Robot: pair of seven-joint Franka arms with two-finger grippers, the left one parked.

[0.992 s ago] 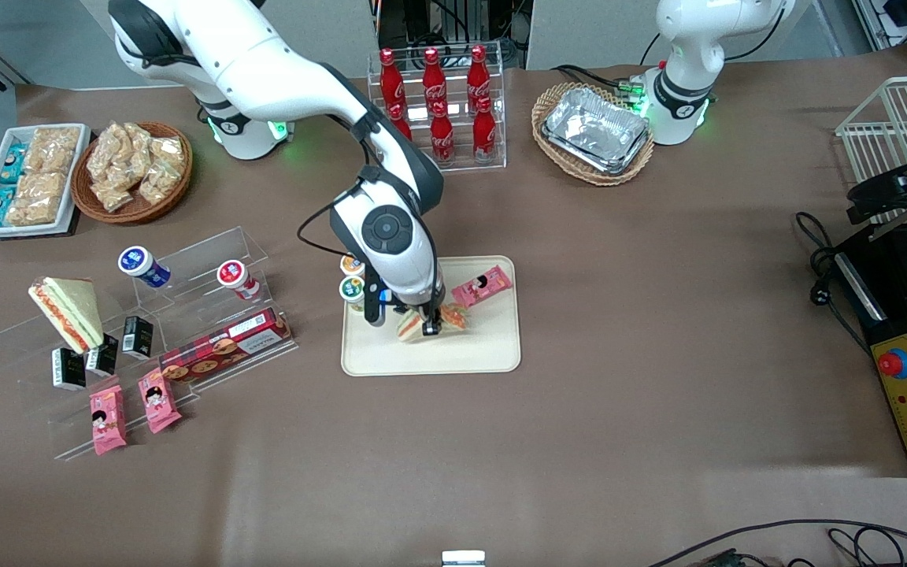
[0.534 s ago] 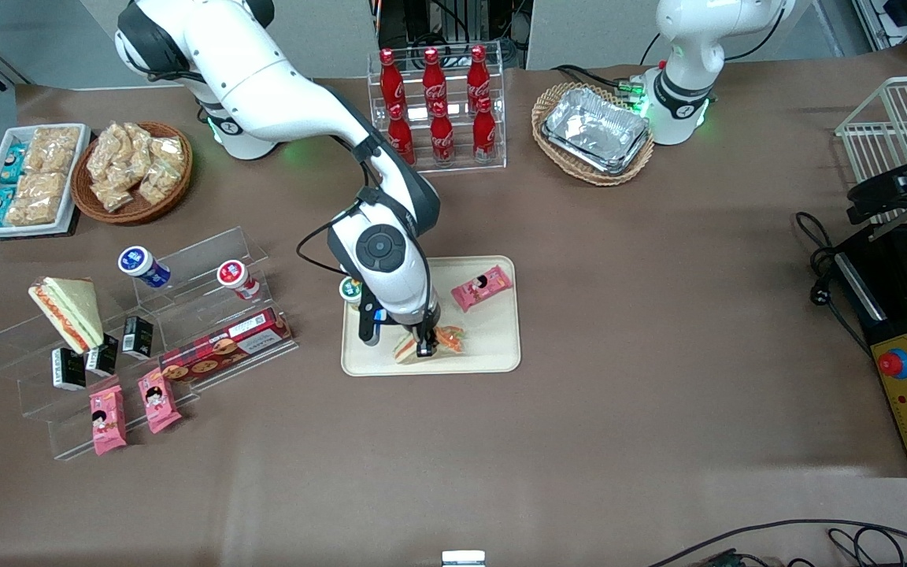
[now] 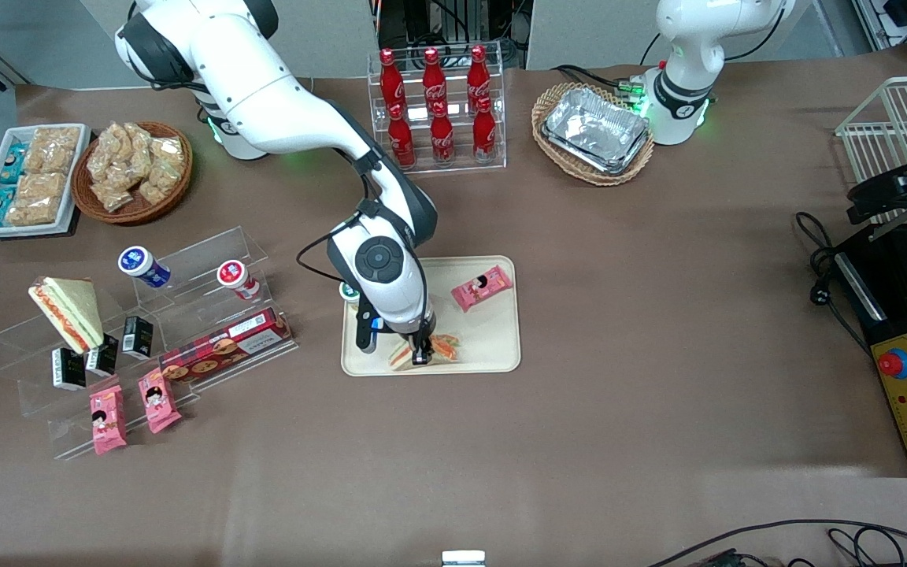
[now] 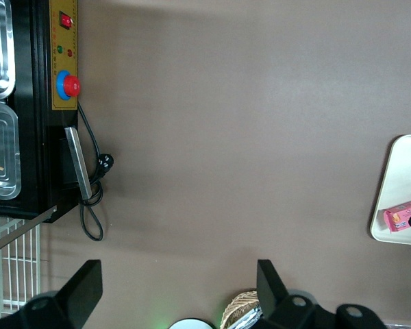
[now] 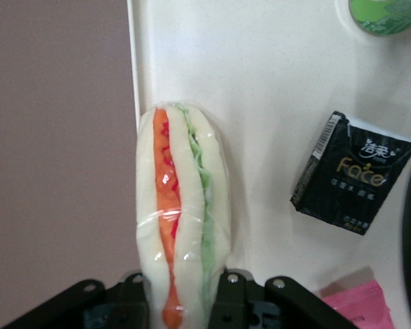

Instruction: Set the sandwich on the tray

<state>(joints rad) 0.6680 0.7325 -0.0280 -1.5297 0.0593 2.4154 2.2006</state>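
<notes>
My right gripper (image 3: 420, 356) is opening around a wrapped sandwich (image 3: 442, 346) with white bread, orange and green filling. The sandwich is low over the cream-beige tray (image 3: 493, 339), at the tray's edge nearest the front camera. In the right wrist view the sandwich (image 5: 181, 219) sits between the gripper's fingers, lying along the tray's rim (image 5: 132, 82). I cannot tell whether it rests on the tray. A second sandwich (image 3: 68, 311) stands on the acrylic shelf toward the working arm's end.
On the tray lie a pink packet (image 3: 483, 287), a black "Face" packet (image 5: 353, 181) and a green-lidded cup (image 5: 387, 14). The acrylic shelf (image 3: 186, 331) with cups and a cookie box stands beside the tray. A cola bottle rack (image 3: 438, 110) and a foil-tray basket (image 3: 594, 130) stand farther back.
The gripper has carried the sandwich across the tray toward the front camera and lower, from the tray's middle to its near edge. It is now letting go of the sandwich.
</notes>
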